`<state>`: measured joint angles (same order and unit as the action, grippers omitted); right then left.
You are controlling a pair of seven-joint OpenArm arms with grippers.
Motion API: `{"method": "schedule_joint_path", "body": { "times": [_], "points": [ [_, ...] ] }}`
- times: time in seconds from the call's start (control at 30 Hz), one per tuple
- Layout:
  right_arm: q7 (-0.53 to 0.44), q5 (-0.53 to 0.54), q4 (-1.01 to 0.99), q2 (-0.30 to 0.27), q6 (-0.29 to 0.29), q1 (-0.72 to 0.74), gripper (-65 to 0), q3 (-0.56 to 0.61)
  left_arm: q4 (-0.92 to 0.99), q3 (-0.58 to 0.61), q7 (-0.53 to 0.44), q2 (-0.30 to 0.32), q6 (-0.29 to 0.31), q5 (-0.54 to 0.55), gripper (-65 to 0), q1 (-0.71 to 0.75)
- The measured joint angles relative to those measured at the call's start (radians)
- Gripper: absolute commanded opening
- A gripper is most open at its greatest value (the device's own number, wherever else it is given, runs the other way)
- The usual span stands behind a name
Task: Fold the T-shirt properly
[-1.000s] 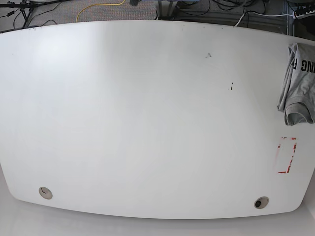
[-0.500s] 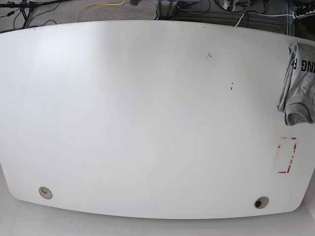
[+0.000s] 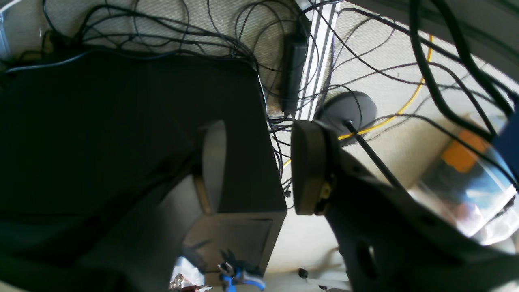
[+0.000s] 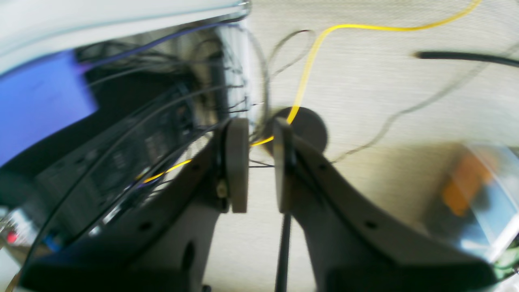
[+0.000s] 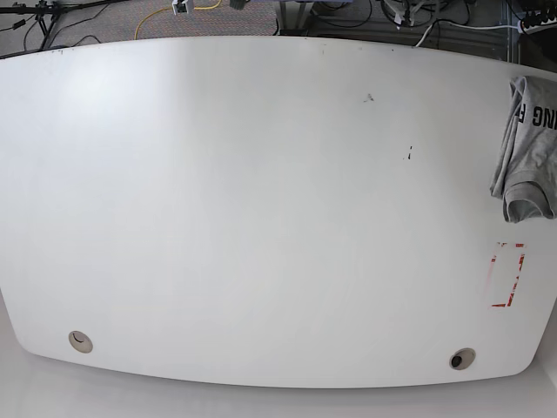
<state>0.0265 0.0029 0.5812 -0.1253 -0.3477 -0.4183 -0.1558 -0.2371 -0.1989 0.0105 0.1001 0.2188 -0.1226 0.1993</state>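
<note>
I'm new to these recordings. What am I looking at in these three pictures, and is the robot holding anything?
This is a two-armed robot. The base view looks down on a white table; a grey T-shirt lies folded at its right edge, near a red tape rectangle. Neither arm shows there. The other two pictures come from cameras on the wrists, both aimed at a cable-strewn floor. The left gripper is open and empty. The right gripper has a narrow gap between its fingers and holds nothing.

New at the top edge of the base view: a small pale bit (image 5: pixel 180 6) now sits by the yellow cable (image 5: pixel 161 16). It wasn't there before. A second pale bit (image 5: pixel 399 10) turned up among the cables further right. I can't identify either, too small.
</note>
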Motion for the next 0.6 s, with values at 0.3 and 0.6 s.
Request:
{"method": "schedule_joint_path", "body": {
  "times": [0.3,0.6],
  "points": [
    [0.002,0.000,-0.103,0.004,0.009,0.082,-54.7,0.000,0.002,0.032,0.000,0.003,-0.009,0.000,-39.6,-0.029],
    [0.000,0.000,-0.108,0.014,0.010,0.097,-54.4,0.000,0.003,0.032,-0.001,0.018,-0.002,0.000,-39.6,-0.039]
  ]
}}
